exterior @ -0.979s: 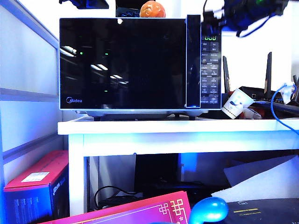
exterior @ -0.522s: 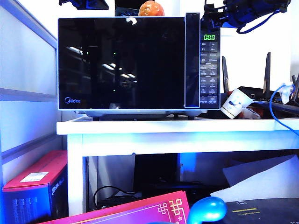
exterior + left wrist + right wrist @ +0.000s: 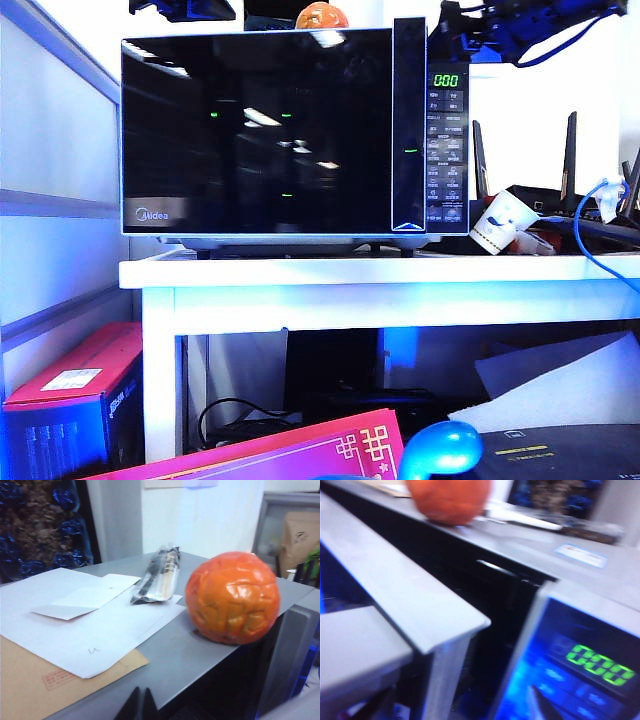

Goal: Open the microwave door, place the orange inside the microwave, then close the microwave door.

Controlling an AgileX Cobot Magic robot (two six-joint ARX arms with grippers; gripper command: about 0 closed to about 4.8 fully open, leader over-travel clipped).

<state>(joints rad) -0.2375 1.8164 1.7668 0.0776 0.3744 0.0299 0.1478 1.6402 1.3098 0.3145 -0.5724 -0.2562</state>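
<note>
The microwave stands on a white table. Its black glass door is ajar at the handle strip, and a dark gap beside the display shows in the right wrist view. The orange rests on the microwave's top, near its front edge. My right gripper hangs at the door's top corner by the handle strip; its jaws stand wide apart with the door's edge between them. My left gripper hovers over the top's left end, shut and empty, a short way from the orange.
White papers, a brown envelope and a foil packet lie on the microwave's top beside the orange. A tipped paper cup, a router with antennas and a blue cable crowd the table to the right.
The door has swung out a little toward the camera at its handle side. My right gripper has shifted left and turned along with it. The left gripper has stayed put.
</note>
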